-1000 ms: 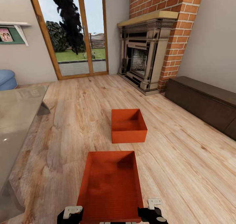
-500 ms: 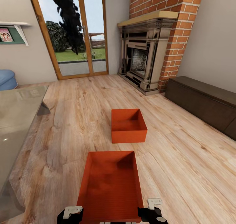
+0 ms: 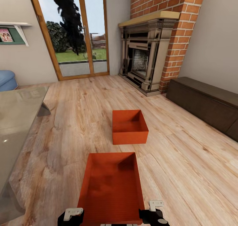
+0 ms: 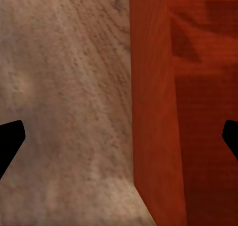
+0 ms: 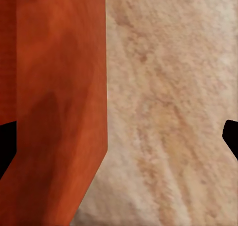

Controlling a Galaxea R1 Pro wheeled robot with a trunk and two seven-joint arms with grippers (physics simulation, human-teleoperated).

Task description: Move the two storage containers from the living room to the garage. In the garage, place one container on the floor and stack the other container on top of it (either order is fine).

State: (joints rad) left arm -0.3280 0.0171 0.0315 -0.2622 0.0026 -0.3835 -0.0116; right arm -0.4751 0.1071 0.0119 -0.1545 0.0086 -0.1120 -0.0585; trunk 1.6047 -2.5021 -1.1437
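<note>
Two orange-red storage containers show on the light wood-plank floor of the living room. The far container stands in mid-floor. The near container lies just in front of me, between my arms. My left gripper is open at its left wall, one black fingertip outside over the planks and the other over the inside. My right gripper is open astride the right wall in the same way, with its outer fingertip over the floor. Neither gripper is closed on the wall.
A glass-topped table runs along the left. A red-brick fireplace stands at the back right, with a low dark cabinet along the right wall. Glass doors and a blue sofa are at the back.
</note>
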